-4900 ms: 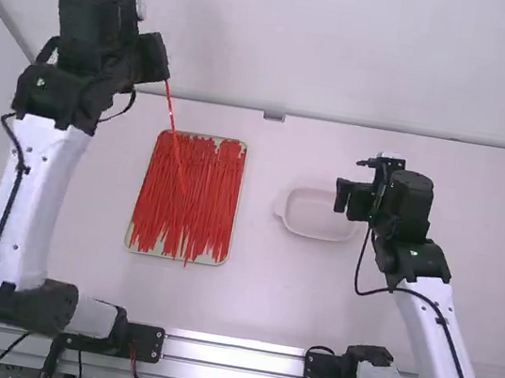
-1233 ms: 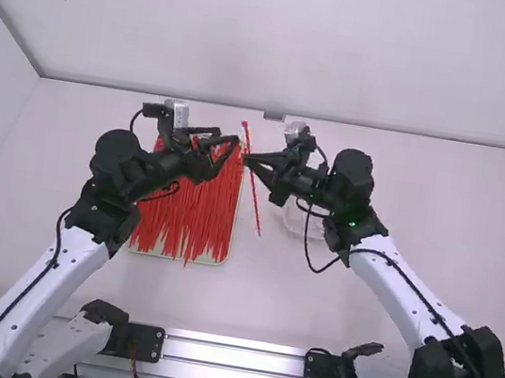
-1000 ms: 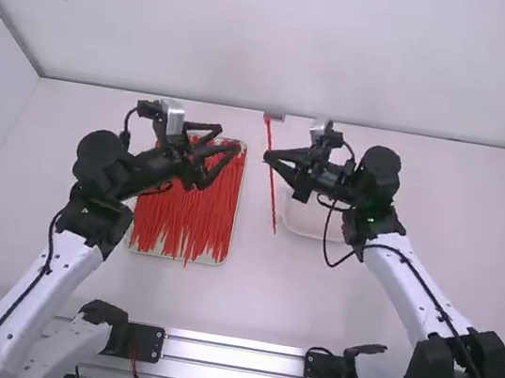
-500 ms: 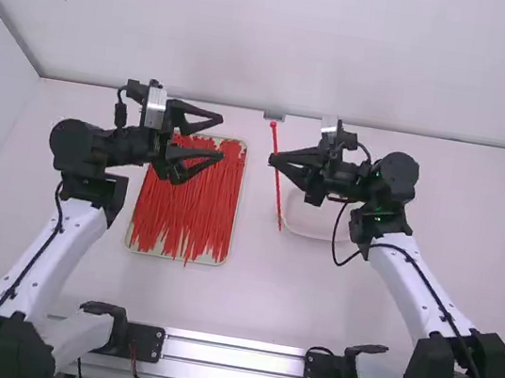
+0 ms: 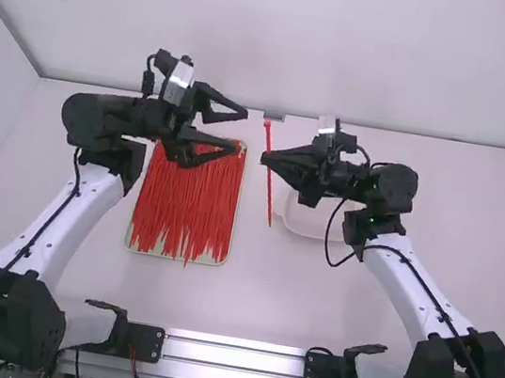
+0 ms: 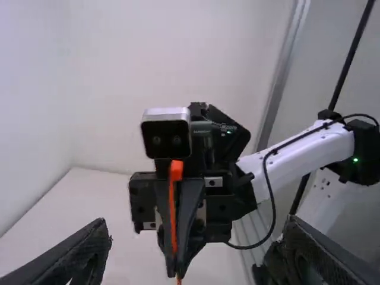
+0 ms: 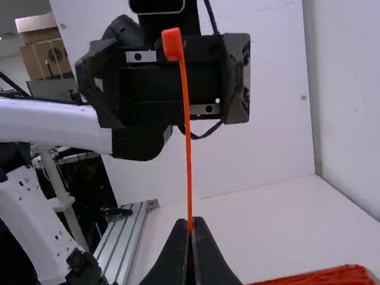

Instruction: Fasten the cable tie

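white table (image 5: pixel 477 213) | tan rectangular tray (image 5: pixel 230 243) at 9 o'clock of table centre | white shallow oval dish (image 5: pixel 302 223) at 3 o'clock of tray | aluminium rail (image 5: pixel 228 349) along 6 o'clock edge

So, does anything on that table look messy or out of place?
Nothing serious. A few red ties poke past the tray's near edge. The right gripper holds one cable tie in the air, not yet looped.

Single cable tie (image 5: pixel 268 180): bright red. On tan tray (image 5: pixel 219 259), heap of cable ties (image 5: pixel 189 200): same red. White: bowl (image 5: pixel 305 221), table (image 5: pixel 477 213). Black: left gripper (image 5: pixel 240 132), right gripper (image 5: pixel 267 156).
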